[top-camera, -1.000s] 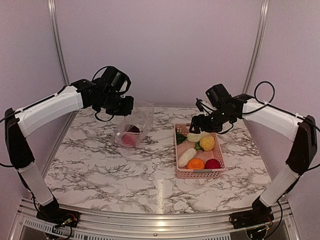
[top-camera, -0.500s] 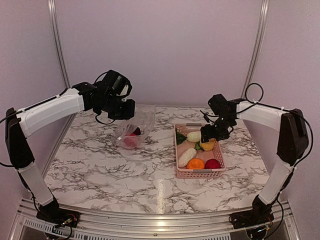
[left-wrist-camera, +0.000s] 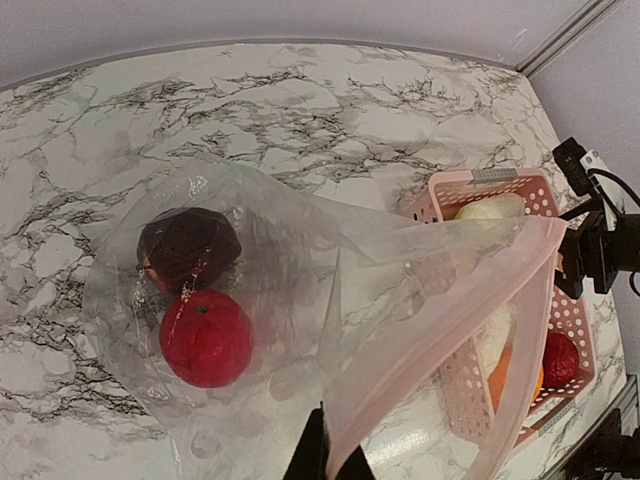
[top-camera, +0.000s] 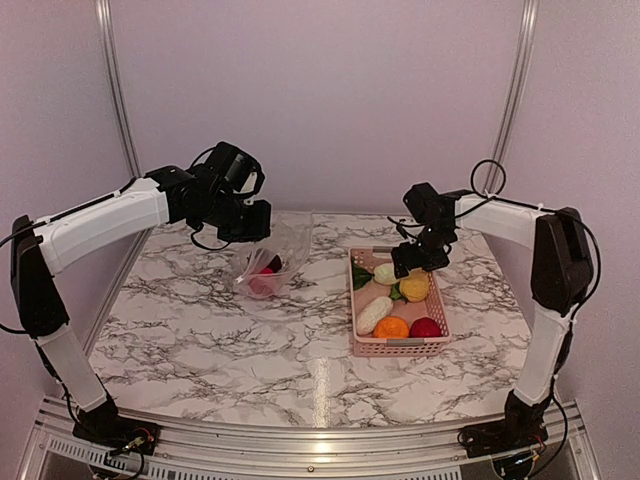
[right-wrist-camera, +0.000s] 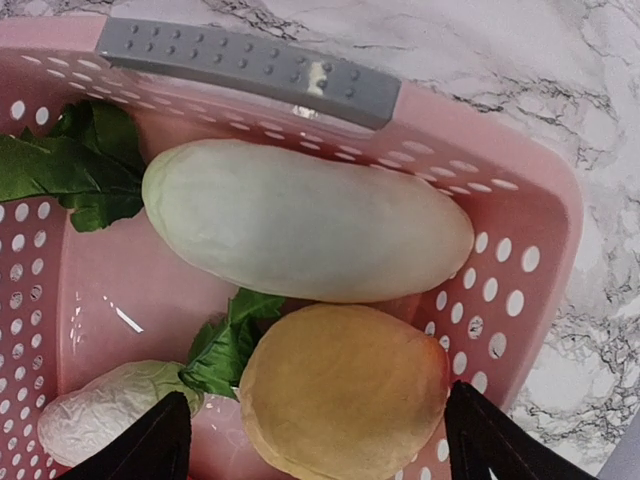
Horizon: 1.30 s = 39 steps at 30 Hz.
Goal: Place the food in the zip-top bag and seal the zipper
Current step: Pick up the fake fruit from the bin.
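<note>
My left gripper (top-camera: 252,222) is shut on the zipper strip (left-wrist-camera: 450,300) of the clear zip-top bag (top-camera: 270,262), holding its mouth up and open. In the left wrist view my left gripper (left-wrist-camera: 325,455) pinches the bag's edge; a red ball (left-wrist-camera: 205,338) and a dark piece (left-wrist-camera: 188,248) lie inside the bag (left-wrist-camera: 280,240). My right gripper (top-camera: 414,264) is open low over the pink basket's far end. In the right wrist view it (right-wrist-camera: 318,445) straddles the yellow piece (right-wrist-camera: 345,395), beside a white oblong piece (right-wrist-camera: 305,222) and green leaves (right-wrist-camera: 75,165).
The pink basket (top-camera: 398,348) stands right of centre and also holds a cream oblong (top-camera: 374,314), an orange ball (top-camera: 391,327) and a red ball (top-camera: 425,327). Its grey handle (right-wrist-camera: 240,62) is at the far rim. Walls close the back and sides.
My right gripper has come down and in over the far end of the basket, onto the yellow piece. My left gripper has kept the bag's mouth at about the same height.
</note>
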Each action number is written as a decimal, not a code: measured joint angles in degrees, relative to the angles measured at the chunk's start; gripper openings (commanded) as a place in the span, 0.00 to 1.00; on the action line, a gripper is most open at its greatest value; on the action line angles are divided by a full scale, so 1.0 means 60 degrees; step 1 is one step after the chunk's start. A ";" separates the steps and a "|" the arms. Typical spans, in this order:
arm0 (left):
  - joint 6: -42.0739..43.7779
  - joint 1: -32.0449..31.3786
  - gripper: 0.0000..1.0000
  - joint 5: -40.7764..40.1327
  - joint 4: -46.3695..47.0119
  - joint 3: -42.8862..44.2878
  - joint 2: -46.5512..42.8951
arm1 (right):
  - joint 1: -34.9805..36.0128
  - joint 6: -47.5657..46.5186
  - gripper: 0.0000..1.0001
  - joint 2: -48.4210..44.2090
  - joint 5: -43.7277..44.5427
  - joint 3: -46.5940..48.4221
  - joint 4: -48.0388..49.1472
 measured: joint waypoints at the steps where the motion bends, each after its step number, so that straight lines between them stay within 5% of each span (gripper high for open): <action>1: -0.0007 0.0000 0.00 0.0000 0.0000 0.0000 0.0000 | 0.0000 -0.0022 0.87 0.0069 0.0015 0.0036 -0.0058; 39: 0.1348 -0.0117 0.00 -0.1424 0.0415 -0.0113 -0.0783 | 0.0736 -0.0168 0.91 0.0820 0.0124 0.0047 -0.0525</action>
